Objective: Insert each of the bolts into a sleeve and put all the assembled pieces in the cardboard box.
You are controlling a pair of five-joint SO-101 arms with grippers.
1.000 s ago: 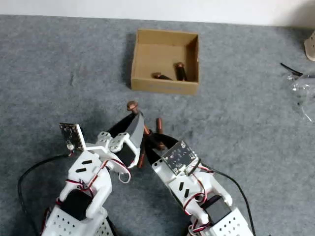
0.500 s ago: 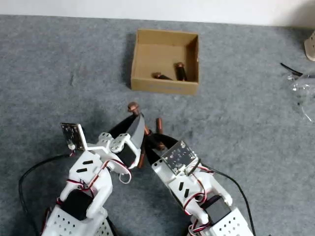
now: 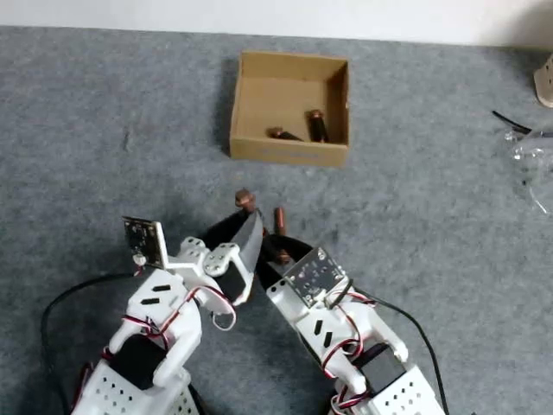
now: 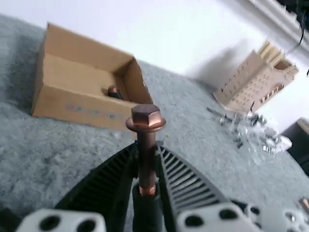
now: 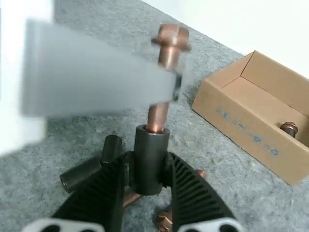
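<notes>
Since a second ago the left arm (image 3: 160, 311) has swung toward the right arm (image 3: 333, 328) and drawn back a little from the cardboard box (image 3: 288, 154), carrying its bolt (image 3: 244, 200) along. Both arms lie low over the grey carpet (image 3: 432, 190), angled inward so that their grippers meet in front of the box.

From above, two assembled pieces (image 3: 315, 126) are seen inside the box near its front wall, and a loose bolt (image 3: 280, 218) lies on the carpet just beside the grippers. The right wrist view adds spare sleeves (image 5: 112, 147) lying on the carpet close under the right arm's fingers.

The left gripper (image 4: 146, 153) is clamped on the copper bolt's shank, with the hexagonal head upward and clear of the fingers. The right gripper (image 5: 148, 164) is closed around a dark sleeve (image 5: 150, 157) held upright. The bolt's lower end sits at the sleeve's mouth; how far it has entered cannot be told.
</notes>
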